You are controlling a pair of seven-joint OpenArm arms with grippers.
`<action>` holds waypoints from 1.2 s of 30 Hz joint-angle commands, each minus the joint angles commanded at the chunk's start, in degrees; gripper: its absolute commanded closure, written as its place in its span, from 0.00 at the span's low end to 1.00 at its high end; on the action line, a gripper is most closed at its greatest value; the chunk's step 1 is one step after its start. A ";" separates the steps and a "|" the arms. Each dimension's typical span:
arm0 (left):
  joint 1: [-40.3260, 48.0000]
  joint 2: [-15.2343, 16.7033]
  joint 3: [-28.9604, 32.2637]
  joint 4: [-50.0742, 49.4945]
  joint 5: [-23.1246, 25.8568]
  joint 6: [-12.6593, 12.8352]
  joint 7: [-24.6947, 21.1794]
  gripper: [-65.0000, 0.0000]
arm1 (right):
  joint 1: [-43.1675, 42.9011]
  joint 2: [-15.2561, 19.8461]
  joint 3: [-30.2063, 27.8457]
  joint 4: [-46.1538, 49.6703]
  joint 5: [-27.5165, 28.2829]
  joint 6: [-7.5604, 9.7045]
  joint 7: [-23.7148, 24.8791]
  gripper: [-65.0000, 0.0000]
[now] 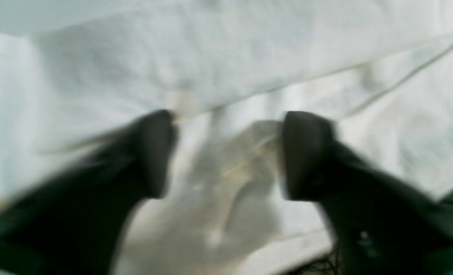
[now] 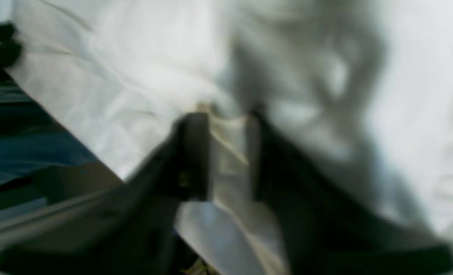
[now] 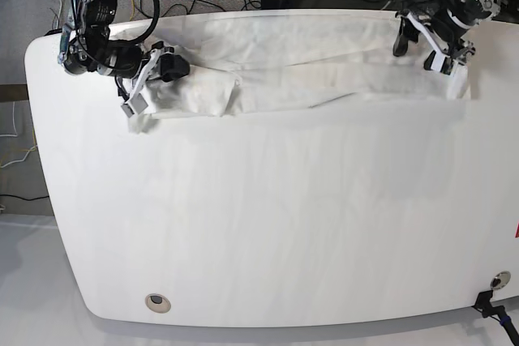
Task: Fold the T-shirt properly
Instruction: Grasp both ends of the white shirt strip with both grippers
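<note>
Left gripper: jaws stand apart in the left wrist view, with pale cloth bunched in the gap; whether the pads actually pinch it cannot be told through the blur. In the base view it sits at the far right end of the table, over the shirt's end.

Right gripper: jaws narrow, with a strip of white cloth between them; it appears to be gripping the cloth, though the picture is soft. In the base view it sits at the far left end, at the shirt's other end.

T-shirt: white, plain side up, no print visible. It lies as a long narrow band along the far edge of the table, stretched between the two grippers, with a looser, rumpled lump near the right gripper.

Progress, as judged: lengthwise folding appears done, since the shirt is already a strip. Left to do: folding the strip end over end into a compact packet, and smoothing the rumpled end.
</note>
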 joint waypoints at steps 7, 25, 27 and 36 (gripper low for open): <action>-5.27 0.26 1.41 -1.76 3.52 0.00 0.00 0.97 | 3.87 -0.44 0.00 0.00 -10.81 0.35 0.97 1.00; -12.92 -7.47 4.31 -1.67 3.52 0.00 0.00 0.96 | 12.04 -0.79 -0.09 -1.49 -14.68 0.35 0.70 1.00; -13.19 -7.47 4.31 -1.58 3.34 0.00 0.00 0.96 | 12.31 -0.97 -0.09 -1.49 -14.42 0.35 0.62 1.00; -13.10 -7.47 4.04 4.84 3.43 0.00 0.00 0.96 | 16.35 -1.14 0.00 -1.41 -10.55 0.09 -3.87 1.00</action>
